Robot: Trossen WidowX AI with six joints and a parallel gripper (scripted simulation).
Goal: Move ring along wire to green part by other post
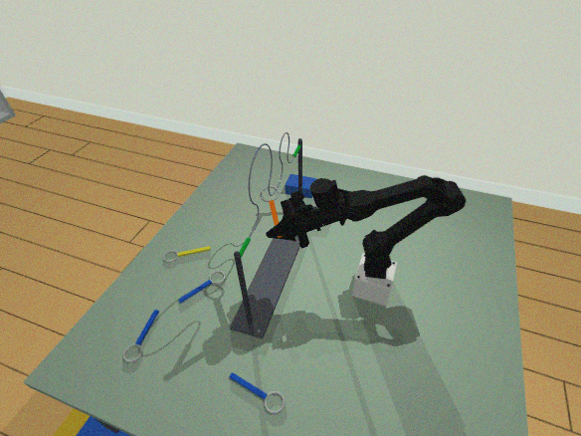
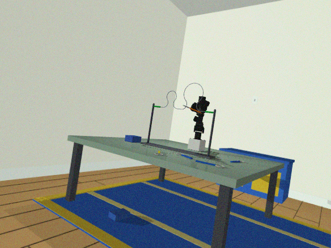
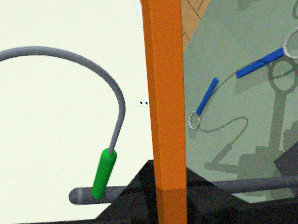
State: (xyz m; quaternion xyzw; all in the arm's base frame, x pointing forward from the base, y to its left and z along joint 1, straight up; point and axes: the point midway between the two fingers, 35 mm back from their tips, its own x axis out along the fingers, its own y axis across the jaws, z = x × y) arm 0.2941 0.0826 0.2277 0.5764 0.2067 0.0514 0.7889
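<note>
The orange handle [image 1: 274,211] [image 2: 195,110] [image 3: 167,100] is held between the fingertips of my gripper [image 1: 277,234] [image 3: 160,166], which is shut on it. The handle slants up to the ring [image 1: 262,195] [image 2: 185,106], which is around the grey wire [image 1: 250,174] [image 2: 194,83] [image 3: 122,102] at the low dip between the tall loop and the smaller loop. In the exterior view the ring looks nearly edge-on. I cannot tell whether it touches the wire. One green part [image 1: 245,247] [image 2: 209,112] [image 3: 104,172] is at the near post; the other [image 1: 296,150] [image 2: 157,106] is at the far post.
The near post [image 1: 243,284] [image 2: 212,133] [image 3: 250,185] and far post [image 1: 300,169] [image 2: 151,124] stand on a dark base [image 1: 274,269]. A blue block [image 1: 294,185] [image 2: 132,139] lies by the far post. A yellow-handled ring and several blue-handled ones lie on the table.
</note>
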